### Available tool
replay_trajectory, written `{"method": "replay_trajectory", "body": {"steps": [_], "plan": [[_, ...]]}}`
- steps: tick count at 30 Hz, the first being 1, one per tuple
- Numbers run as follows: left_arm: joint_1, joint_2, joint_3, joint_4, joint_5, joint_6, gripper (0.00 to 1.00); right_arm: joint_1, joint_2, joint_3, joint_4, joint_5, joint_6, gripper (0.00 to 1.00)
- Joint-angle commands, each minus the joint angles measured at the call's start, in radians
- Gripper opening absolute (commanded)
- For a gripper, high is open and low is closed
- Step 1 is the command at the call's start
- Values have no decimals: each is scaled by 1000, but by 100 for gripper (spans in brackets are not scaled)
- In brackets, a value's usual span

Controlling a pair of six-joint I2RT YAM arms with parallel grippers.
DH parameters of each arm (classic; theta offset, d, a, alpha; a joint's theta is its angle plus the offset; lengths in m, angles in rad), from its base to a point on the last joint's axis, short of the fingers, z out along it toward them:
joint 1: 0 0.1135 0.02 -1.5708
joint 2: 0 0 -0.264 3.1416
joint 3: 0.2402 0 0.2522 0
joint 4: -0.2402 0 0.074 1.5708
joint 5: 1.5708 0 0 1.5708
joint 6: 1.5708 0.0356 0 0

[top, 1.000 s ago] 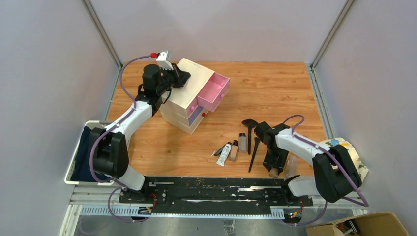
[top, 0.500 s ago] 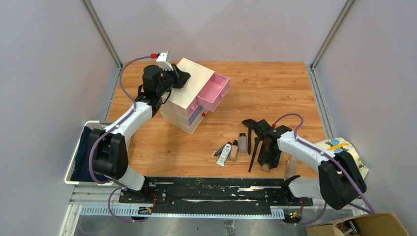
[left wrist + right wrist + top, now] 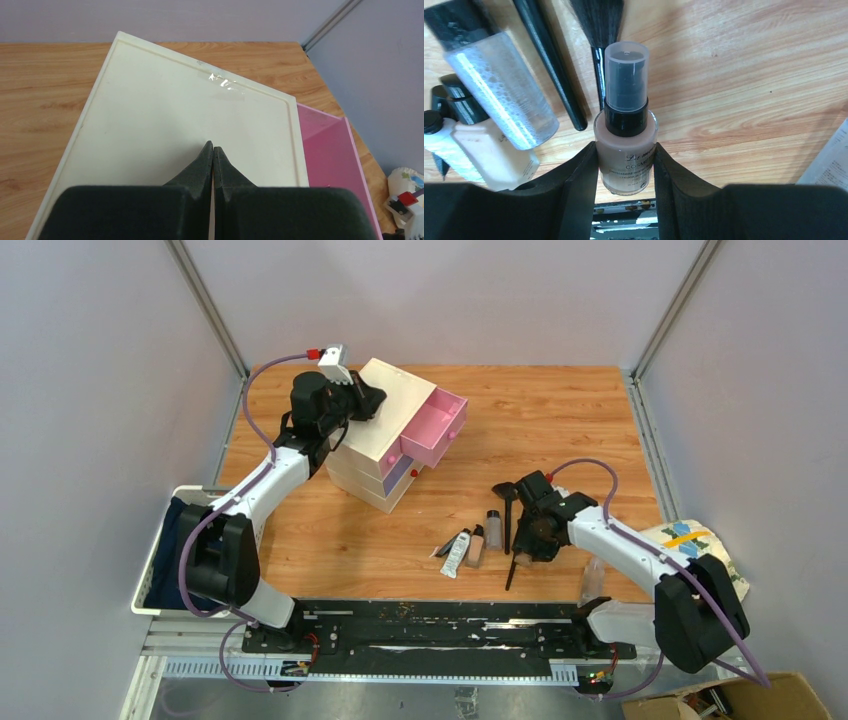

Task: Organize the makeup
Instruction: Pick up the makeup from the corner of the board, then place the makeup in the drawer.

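1. Under the left claw [image 3: 213, 150] lies the flat lid of the cream drawer box [image 3: 165, 115]. Its jaws are clenched together on nothing, with the tips at the lid, apparently steadying the box.
2. Just right of that claw, the top pink drawer [image 3: 325, 150] stands pulled out. The part that shows holds no makeup, so I judge that nothing has been stowed there yet.
3. Well left of the right claw [image 3: 624, 147], a white squeeze tube [image 3: 456, 552] and a small beige bottle [image 3: 476, 543] lie side by side on the wooden table [image 3: 560, 420].
4. Nearer the right claw, just to its left, lies a clear bottle [image 3: 493, 527]. A broad-headed brush [image 3: 508, 505] and a slim brush [image 3: 511, 575] lie beside and partly beneath the claw.
5. Between the right claw's fingers [image 3: 579, 180] sits a foundation bottle [image 3: 625, 125], beige with a black pump under a clear cap. The jaws stand wide and grasp its body on both sides. Whether it hangs clear of the wood I cannot tell.
6. Right of that claw, near the arm's base, another pale bottle [image 3: 592, 580] lies apart from the rest.
7. My reading is that the job is barely begun. The drawer is ready and one bottle is in hand, and every other piece awaits carrying across to the box.
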State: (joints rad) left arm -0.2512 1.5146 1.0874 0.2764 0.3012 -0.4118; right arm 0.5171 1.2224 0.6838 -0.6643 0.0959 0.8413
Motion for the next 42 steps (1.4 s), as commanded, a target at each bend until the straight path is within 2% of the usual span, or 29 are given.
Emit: {"method": "replay_trajectory", "body": {"steps": [1, 6, 11, 22, 29, 42], "plan": [[-2, 32, -41, -231, -28, 14, 0, 13, -57, 70, -10, 6, -40, 0], [-2, 36, -36, -245, -33, 18, 0, 14, -57, 248, -21, -4, -97, 0], [-2, 28, -36, -255, -43, 25, 0, 15, 26, 470, -5, -35, -141, 0], [-2, 28, -31, -272, -63, 39, 0, 67, 399, 992, 65, -160, -220, 0], [-2, 24, -32, -272, -71, 48, 0, 128, 536, 1154, 93, -182, -218, 0], [-2, 29, -32, -272, -66, 44, 0, 171, 568, 1256, 109, -146, -235, 0]]}}
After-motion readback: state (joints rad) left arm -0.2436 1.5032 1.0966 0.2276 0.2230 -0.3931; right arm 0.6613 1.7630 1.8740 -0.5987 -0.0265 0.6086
